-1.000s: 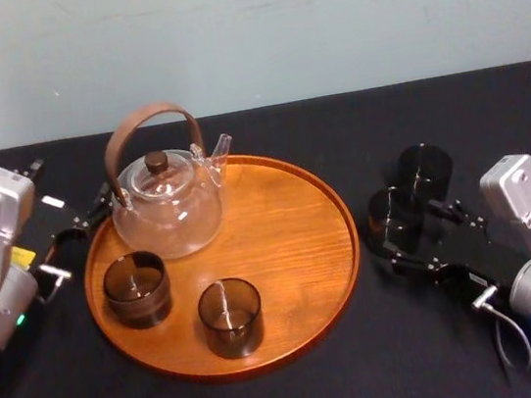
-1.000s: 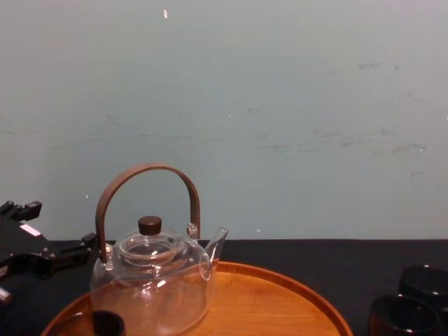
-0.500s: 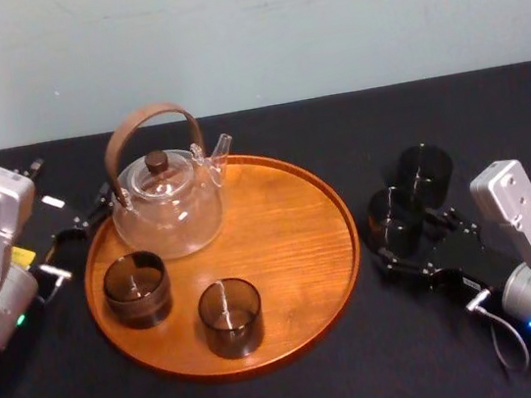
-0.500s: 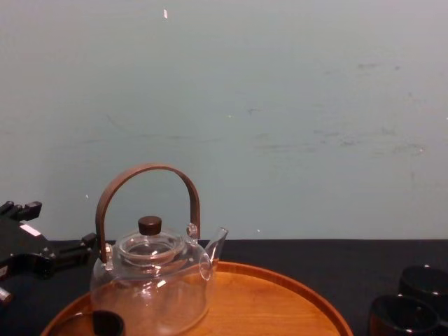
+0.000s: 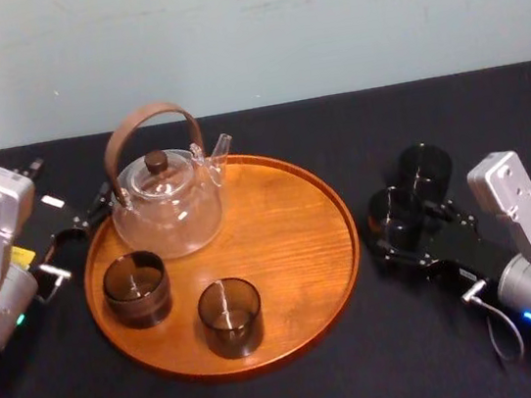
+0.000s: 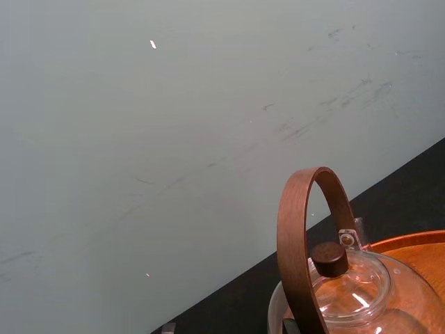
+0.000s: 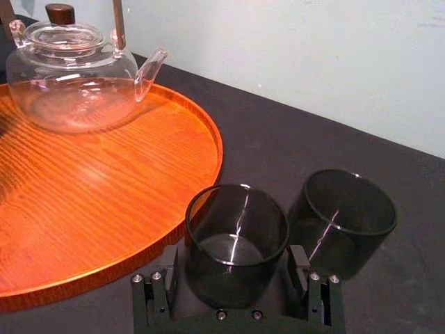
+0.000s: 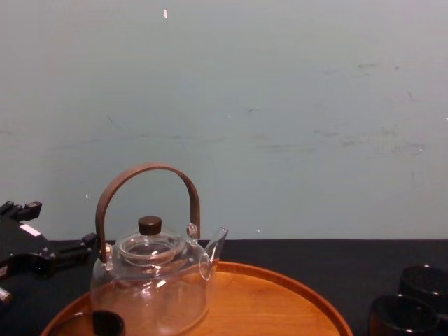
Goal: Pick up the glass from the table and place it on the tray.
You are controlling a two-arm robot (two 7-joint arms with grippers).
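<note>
four glasses: all dark and smoky, short and round; two stand on the tray [image 5: 288,216], and two stand on the table [image 5: 370,382] to the right of it.
near glass [image 7: 236,229]: upright on the black table, just beside the right rim of the tray and not on the tray.
far glass [image 7: 342,216]: upright on the table, just behind the near glass and a little more to the right; i cannot tell if the two touch.
right gripper [image 7: 236,277]: low over the table at the right of the tray. its fingers are spread, one at each side of the near glass, so the glass sits between them. i cannot tell if the pads press on its wall.
left gripper [image 5: 90,216]: parked at the left of the tray, near the teapot.
teapot [image 5: 168,208]: clear glass with a brown arched handle and a dark knob on the lid. it stands on the back left part of the tray, spout to the right.
left tray glass [image 5: 137,288]: upright on the tray, just in front of the teapot.
front tray glass [image 5: 231,316]: upright, near the front rim of the tray.
tray surface: round orange-brown wood with a low rim; its right half is bare.
wall [image 8: 280,105]: pale blue-green, behind the table.
</note>
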